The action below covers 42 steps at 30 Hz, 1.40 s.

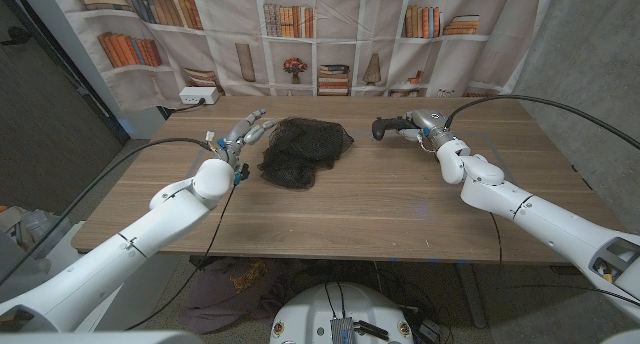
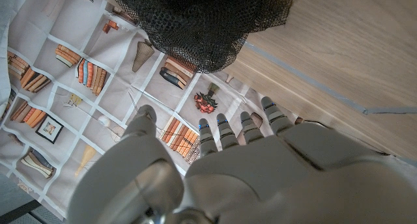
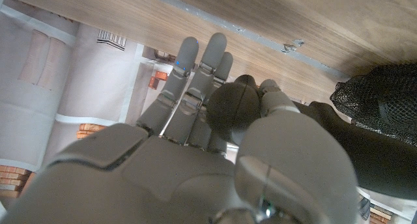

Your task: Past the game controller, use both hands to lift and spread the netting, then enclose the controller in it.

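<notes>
The black netting (image 1: 303, 151) lies in a loose heap on the wooden table (image 1: 380, 209), towards its far side. My left hand (image 1: 245, 134) hovers just left of the heap, fingers stretched and apart, holding nothing. In the left wrist view, that hand (image 2: 260, 172) has the netting (image 2: 202, 22) a short way beyond its fingertips. The black game controller (image 1: 388, 129) sits right of the netting, at my right hand (image 1: 430, 130). In the right wrist view, that hand (image 3: 182, 159) pinches one rounded grip of the controller (image 3: 234, 110) between thumb and straight fingers. The netting (image 3: 384, 100) shows beyond it.
A curtain printed with bookshelves (image 1: 330, 34) hangs close behind the table's far edge. A white power strip (image 1: 195, 96) lies at the back left. Black cables (image 1: 520, 99) trail from both wrists over the table. Bare wood spreads across the near half.
</notes>
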### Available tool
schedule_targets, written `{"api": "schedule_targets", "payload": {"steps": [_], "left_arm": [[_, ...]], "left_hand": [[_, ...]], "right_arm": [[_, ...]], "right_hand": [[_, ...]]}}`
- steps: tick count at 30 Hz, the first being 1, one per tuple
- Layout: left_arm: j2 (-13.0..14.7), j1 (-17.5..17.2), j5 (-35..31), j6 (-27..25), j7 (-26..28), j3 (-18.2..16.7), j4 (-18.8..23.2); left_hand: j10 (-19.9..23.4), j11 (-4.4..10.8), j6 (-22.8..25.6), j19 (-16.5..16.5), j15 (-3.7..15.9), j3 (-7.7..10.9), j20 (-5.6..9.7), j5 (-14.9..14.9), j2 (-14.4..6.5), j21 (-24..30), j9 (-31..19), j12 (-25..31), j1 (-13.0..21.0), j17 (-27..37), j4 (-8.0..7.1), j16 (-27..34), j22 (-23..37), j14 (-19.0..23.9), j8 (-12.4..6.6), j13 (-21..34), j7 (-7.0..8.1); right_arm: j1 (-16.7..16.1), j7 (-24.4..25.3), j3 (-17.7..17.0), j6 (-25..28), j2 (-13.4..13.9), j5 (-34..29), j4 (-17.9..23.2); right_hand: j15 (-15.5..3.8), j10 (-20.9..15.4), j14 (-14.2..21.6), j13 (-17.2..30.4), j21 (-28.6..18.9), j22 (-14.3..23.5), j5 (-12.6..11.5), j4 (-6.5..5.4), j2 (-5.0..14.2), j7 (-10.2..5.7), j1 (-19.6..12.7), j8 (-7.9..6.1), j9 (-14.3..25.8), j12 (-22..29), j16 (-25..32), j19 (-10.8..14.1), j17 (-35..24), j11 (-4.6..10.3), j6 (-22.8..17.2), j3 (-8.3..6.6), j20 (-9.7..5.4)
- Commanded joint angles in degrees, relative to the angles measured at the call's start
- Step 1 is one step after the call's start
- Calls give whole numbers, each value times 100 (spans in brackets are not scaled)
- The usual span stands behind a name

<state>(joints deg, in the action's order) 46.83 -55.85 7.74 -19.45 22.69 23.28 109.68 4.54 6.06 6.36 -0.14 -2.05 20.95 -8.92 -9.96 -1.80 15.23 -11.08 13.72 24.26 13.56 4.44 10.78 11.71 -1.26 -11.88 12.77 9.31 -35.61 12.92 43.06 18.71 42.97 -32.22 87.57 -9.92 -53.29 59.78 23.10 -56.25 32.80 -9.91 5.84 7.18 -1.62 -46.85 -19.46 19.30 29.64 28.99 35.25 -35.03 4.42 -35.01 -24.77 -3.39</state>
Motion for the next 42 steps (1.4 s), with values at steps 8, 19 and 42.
{"api": "schedule_targets", "payload": {"steps": [8, 19, 42], "left_arm": [[-24, 403, -850, 267, -77, 444, -525], [-57, 689, -1426, 180, -213, 732, -762], [-246, 1070, -2027, -153, -505, 1126, -1075]], "left_hand": [[209, 150, 319, -49, 107, -5, 25, -34, 116, -39, -23, 59, 63, -18, 127, 59, -6, -52, -128, -2, -263], [391, 410, -376, 7, 247, 175, 120, -100, 128, -55, -29, 43, 641, -70, 416, 122, -27, -61, 126, 9, 74], [506, -197, -958, -344, 111, 115, 46, -63, 355, -264, -36, -4, 916, -111, 290, 43, -53, -210, 82, -83, 319]], "right_arm": [[19, -60, -5, -51, 22, 28, -1], [5, -36, -43, -41, 22, 60, 14], [28, -74, -61, -14, 49, 101, -14]], "right_hand": [[-330, -229, -40, 17, -94, 27, 5, -1203, 401, -88, 304, 9, 35, -49, -26, -79, -9, 213, -152, -1247, -858], [-332, -253, -44, 28, -173, 19, 4, -1184, 402, -85, 318, 33, 51, -70, -63, -128, -4, 211, -165, -1251, -859], [-330, -260, -43, 31, -305, -4, 5, -1154, 395, -87, 336, 71, 85, -126, -111, -186, -6, 216, -186, -1262, -856]]}}
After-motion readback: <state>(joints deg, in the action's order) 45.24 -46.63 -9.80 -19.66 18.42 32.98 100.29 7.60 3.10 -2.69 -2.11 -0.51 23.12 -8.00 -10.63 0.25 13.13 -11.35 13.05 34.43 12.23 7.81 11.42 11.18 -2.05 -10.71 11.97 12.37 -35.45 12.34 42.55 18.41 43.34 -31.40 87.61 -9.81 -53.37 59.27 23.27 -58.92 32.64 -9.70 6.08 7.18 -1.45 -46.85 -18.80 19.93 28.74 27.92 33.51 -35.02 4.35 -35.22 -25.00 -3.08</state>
